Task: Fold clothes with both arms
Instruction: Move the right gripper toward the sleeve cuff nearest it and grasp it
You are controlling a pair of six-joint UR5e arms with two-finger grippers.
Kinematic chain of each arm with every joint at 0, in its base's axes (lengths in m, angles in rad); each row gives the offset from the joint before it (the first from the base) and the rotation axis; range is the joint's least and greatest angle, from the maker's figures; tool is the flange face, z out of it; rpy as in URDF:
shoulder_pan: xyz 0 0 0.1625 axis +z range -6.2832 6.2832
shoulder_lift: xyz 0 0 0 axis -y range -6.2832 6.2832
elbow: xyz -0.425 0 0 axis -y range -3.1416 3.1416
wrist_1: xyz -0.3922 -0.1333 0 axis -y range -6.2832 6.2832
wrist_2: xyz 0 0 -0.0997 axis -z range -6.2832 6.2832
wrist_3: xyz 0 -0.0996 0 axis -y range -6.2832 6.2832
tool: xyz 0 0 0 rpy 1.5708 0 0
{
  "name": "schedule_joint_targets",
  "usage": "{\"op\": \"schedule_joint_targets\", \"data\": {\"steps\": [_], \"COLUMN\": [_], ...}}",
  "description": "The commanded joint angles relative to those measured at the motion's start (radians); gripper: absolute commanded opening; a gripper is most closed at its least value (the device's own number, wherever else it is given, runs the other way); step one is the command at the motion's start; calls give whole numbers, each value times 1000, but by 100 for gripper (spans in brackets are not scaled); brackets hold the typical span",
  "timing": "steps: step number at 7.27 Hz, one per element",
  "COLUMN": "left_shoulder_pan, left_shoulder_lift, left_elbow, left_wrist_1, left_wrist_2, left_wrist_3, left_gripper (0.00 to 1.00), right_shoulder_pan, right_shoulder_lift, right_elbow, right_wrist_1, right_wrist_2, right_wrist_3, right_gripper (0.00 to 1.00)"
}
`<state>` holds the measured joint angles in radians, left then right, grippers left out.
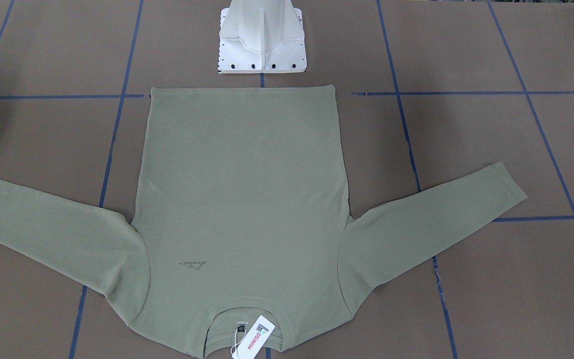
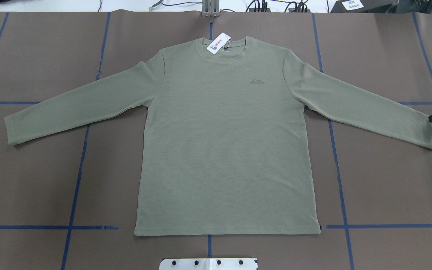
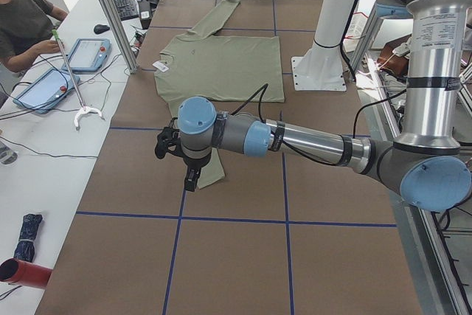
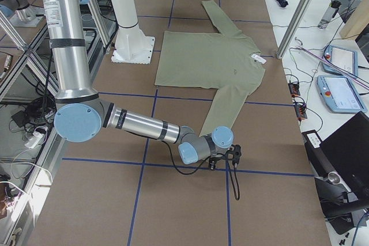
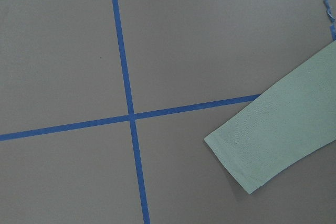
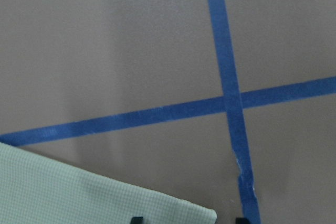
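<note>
Olive-green shirt (image 2: pixel 223 142) cuffs lie by both grippers. The right gripper (image 6: pixel 188 220), fingertips spread apart, is just beside one cuff (image 6: pixel 79 187). The left gripper (image 3: pixel 192 180) hangs near the shirt's other cuff (image 5: pixel 252 156); I cannot tell how its jaws stand. The shirt lies flat, front up, sleeves spread, on the brown table (image 2: pixel 32 180), with a white hang tag (image 2: pixel 218 44) at its collar and the white pedestal base (image 1: pixel 262 45) just past its hem.

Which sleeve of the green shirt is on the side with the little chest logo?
The olive-green knit shirt's sleeve on the robot's right; the tonal logo sits on that chest half.
</note>
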<state>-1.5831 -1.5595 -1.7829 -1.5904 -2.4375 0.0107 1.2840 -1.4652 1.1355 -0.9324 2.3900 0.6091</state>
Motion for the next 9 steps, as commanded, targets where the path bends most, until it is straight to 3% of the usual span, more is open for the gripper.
{"op": "schedule_joint_targets", "data": {"steps": [1,2,6,9], "left_shoulder_pan": [0,0,0,0], "left_shoulder_lift": [-2,-2,-2,-2], "left_elbow": [-1,-4,-13,-32], "left_wrist_1": [1,1,1,0], "left_wrist_2": [0,0,0,0], "left_wrist_3": [0,0,-3,-31], "left_gripper": [100,100,100,100], "right_shoulder_pan": [0,0,5,-52], "right_shoulder_lift": [-1,-3,-20,-30], "right_elbow": [-2,-2,110,359], "right_wrist_1": [0,0,0,3], "right_wrist_2": [0,0,15,57], "right_wrist_3": [1,1,4,308], "right_gripper": [6,0,0,0]}}
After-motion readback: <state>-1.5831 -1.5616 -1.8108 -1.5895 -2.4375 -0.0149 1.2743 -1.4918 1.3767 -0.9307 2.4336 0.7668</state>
